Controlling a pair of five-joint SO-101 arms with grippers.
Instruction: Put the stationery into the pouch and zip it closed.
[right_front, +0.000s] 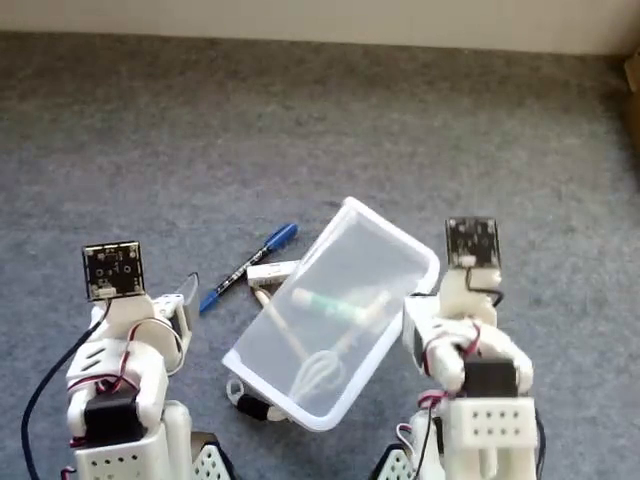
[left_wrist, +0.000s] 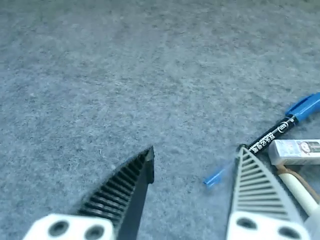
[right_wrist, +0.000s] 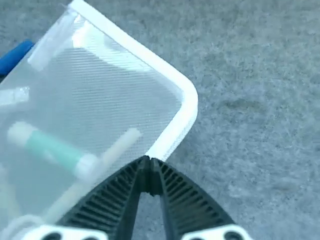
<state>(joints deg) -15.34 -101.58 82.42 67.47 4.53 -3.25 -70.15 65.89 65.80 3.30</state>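
— The carpet (right_front: 300, 120)? Grey cloth with a rough, matt pile.
— And the pouch (right_front: 375, 255) is see-through plastic with a fine woven grain, faintly shiny, edged in smooth white trim.
— The pen (left_wrist: 270, 136) looks like glossy plastic (blue cap, black barrel).
— The left gripper (left_wrist: 196, 150) and the right gripper (right_wrist: 150, 160) are ribbed, matt plastic. The arm shells (right_front: 480, 425) are smooth white plastic.

Translucent pouch (right_front: 372, 262) on grey carpet (right_front: 300, 120); blue pen (right_front: 246, 267) just beside it.
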